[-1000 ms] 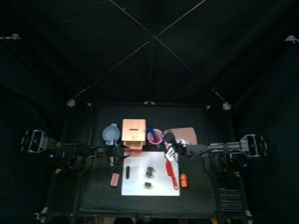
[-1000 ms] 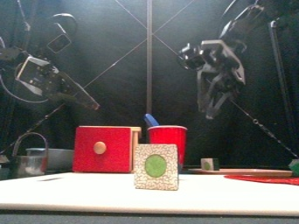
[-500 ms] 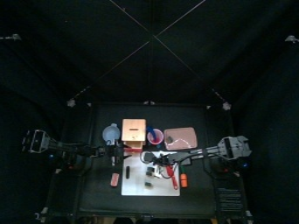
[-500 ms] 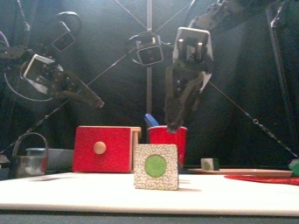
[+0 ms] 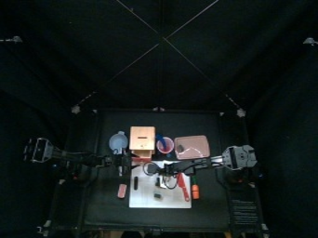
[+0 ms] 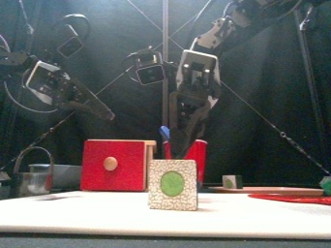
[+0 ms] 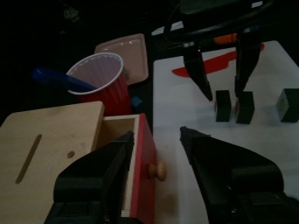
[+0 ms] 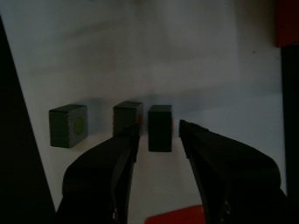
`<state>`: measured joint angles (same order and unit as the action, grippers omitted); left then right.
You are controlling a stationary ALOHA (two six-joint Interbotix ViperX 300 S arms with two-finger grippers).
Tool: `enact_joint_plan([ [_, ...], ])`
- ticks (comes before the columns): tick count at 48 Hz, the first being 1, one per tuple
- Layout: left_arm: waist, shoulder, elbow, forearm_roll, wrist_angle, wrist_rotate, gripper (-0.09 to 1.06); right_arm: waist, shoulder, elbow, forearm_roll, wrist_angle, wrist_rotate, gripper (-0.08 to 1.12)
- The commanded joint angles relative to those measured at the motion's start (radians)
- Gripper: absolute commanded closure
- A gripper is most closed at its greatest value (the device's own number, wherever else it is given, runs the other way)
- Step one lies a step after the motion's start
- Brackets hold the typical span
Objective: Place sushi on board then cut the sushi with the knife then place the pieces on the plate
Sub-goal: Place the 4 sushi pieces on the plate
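Right jaws apart over front-to-back sushi row [image 8: 126,115]

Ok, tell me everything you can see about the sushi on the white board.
The sushi lies as three dark green square blocks on the white cutting board: two side by side with a narrow gap, the third apart. In the front view one face is pale and speckled around a green centre. The right claw hovers open over the pair, apparently touching none.
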<state>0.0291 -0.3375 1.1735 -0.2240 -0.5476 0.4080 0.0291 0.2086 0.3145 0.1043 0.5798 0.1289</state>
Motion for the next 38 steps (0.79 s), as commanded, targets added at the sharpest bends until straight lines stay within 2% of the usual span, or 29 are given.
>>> enact_joint_plan([
  [1,-0.002,-0.002,-0.005,-0.011,-0.008,-0.002,0.13,-0.014,-0.020,-0.006,0.000,-0.005,0.000,0.25],
  [38,0.003,-0.002,0.008,-0.017,-0.009,-0.002,0.13,-0.011,0.040,0.006,0.012,-0.008,0.003,0.29],
])
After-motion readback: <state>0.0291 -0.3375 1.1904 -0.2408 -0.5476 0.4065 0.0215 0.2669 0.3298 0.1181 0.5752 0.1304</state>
